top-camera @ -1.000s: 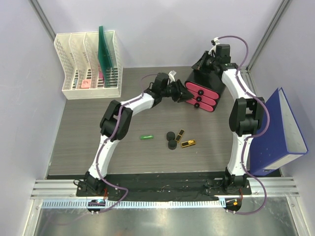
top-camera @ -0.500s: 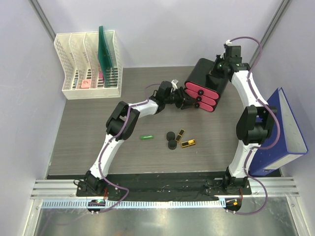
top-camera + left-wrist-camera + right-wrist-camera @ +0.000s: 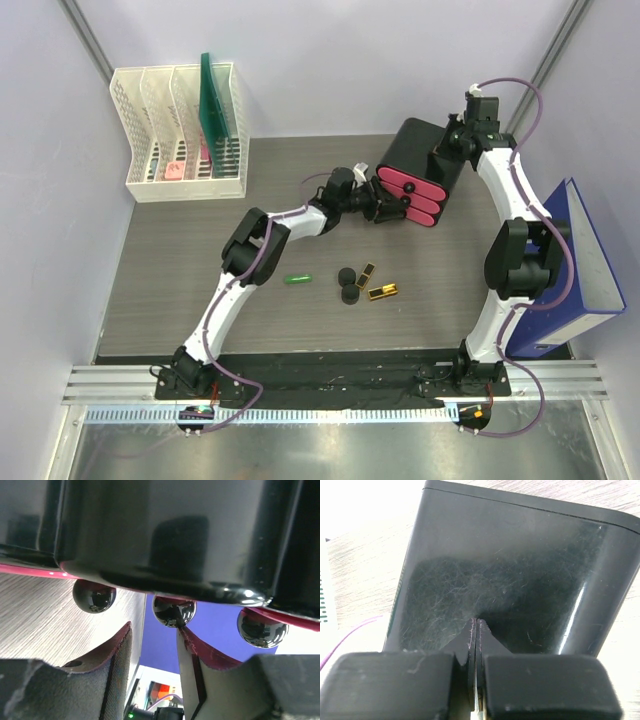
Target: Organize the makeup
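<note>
Left gripper (image 3: 152, 635): jaws parted and holding nothing; the middle knob (image 3: 173, 611) of the pink drawer fronts (image 3: 410, 192) sits just off one fingertip.
Right gripper (image 3: 476, 625): fingers pressed together with nothing between them, tips against the glossy top of the black box (image 3: 420, 150).
Box position: about 1 o'clock on the table (image 3: 180, 290).
Makeup position: I see it loose just 4 o'clock of centre: green tube (image 3: 298, 279), black compacts (image 3: 350, 294), gold-black sticks (image 3: 382, 292). All of it is well apart from both grippers.
Compacts: I judge them light, rigid and slick-lidded. I'd pinch across the rim, low down.
Sticks: likely hard and glossy. I'd grip mid-length, across the narrow side.
Green tube: probably light and prone to rolling. I'd close on it squarely at mid-length.
Risk: I expect the smooth cases could squirt out of a hard pinch.
</note>
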Available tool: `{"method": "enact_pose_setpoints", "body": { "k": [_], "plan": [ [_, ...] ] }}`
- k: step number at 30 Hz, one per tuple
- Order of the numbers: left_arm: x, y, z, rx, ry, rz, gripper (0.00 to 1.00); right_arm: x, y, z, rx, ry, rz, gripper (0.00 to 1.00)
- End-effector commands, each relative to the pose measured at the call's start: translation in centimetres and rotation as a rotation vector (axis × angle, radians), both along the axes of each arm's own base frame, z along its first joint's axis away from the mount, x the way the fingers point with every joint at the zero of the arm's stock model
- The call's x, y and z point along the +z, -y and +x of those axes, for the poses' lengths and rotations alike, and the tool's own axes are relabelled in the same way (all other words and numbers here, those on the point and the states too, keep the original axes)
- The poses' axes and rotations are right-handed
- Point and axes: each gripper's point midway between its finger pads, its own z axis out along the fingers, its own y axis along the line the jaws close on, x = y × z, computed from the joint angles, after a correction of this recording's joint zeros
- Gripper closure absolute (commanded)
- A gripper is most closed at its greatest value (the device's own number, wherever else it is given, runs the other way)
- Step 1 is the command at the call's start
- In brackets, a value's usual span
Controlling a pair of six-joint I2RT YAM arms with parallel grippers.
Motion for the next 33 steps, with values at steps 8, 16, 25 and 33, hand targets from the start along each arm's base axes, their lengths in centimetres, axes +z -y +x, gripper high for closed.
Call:
{"method": "enact_pose_setpoints", "body": {
  "k": [8,16,25,33],
  "plan": [
    [5.0,0.5,2.9,0.119,0.103,-0.159,0.61,-6.6,0.3,-2.7,0.011,-0.200,-0.021,0.99],
    [5.3,-0.5,3.6,0.219,0.091,-0.200,0.53,-7.2,0.1,-2.9,0.016,-0.208,-0.008,0.99],
    [5.2,0.5,4.1,0.218,0.087,-0.205,0.67,-7.7,0.0,-2.9,0.020,-0.218,0.000,0.99],
    [5.3,1.3,3.2,0.177,0.082,-0.213,0.57,-8.0,-0.1,-3.0,0.022,-0.222,0.002,0.99]
  ]
}}
